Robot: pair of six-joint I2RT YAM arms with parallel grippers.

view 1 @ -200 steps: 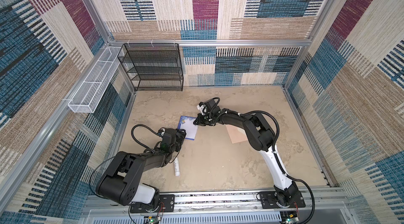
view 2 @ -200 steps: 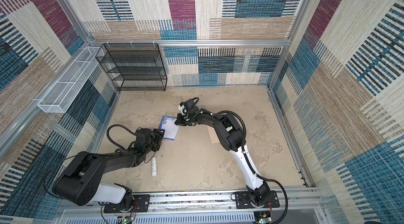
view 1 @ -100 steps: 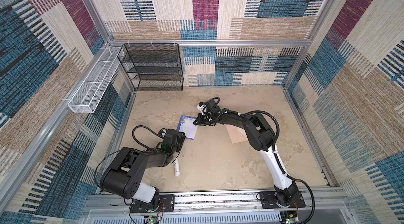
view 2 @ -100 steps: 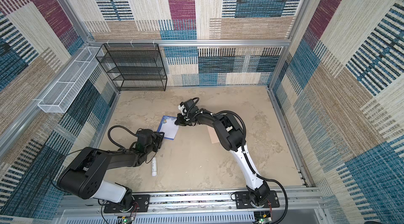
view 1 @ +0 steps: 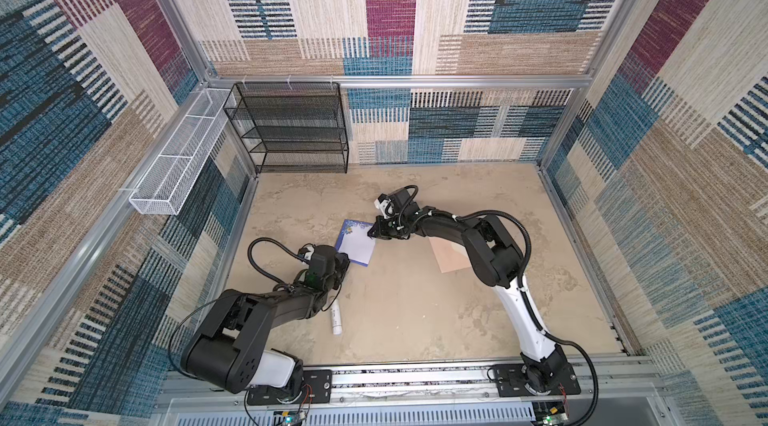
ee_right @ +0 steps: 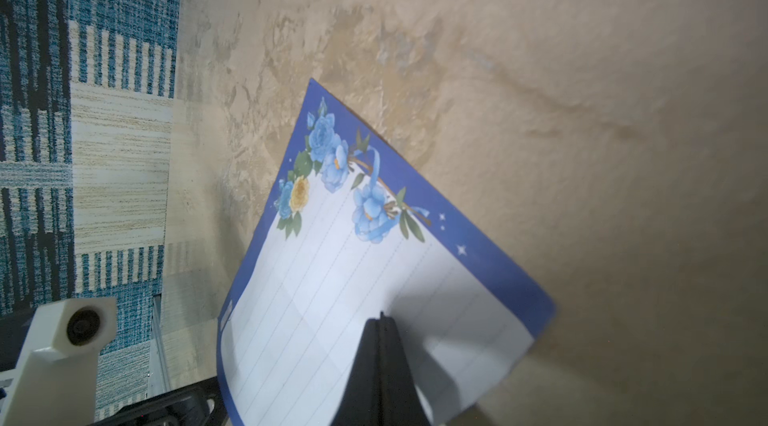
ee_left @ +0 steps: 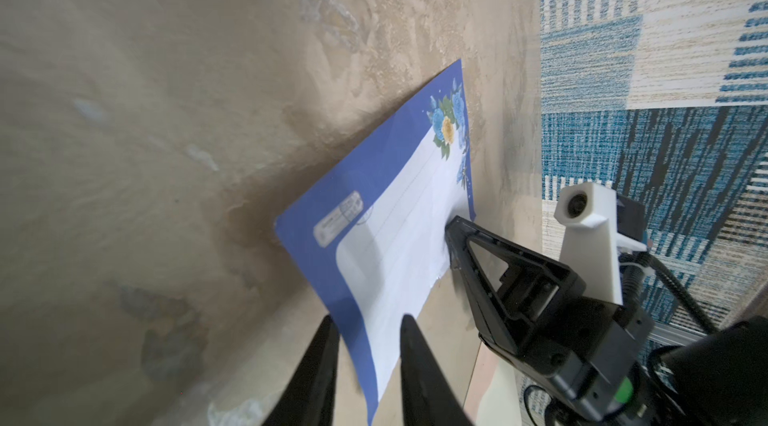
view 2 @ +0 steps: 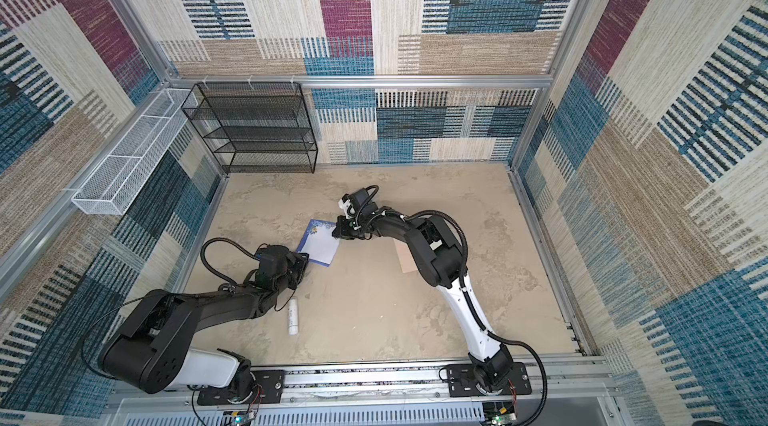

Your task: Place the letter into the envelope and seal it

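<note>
Since a second ago the left claw (ee_left: 366, 322) has narrowed. Its two fingers now stand a little apart, straddling one edge of the letter (view 1: 356, 246) with the blue border between them, not clamped on it. On the sheet's other side the right claw (ee_right: 380, 322) is pressed together, pinching the paper. The letter sits printed side up between the two claws, left of the middle of the table (view 1: 415, 311) in both top views, slightly bowed, with a shadow beneath it. The envelope (view 1: 448, 257) lies flat under the right arm (view 1: 490, 253), well apart from the letter. A white tube (view 1: 336, 318) lies beside the left arm (view 1: 299, 303).
</note>
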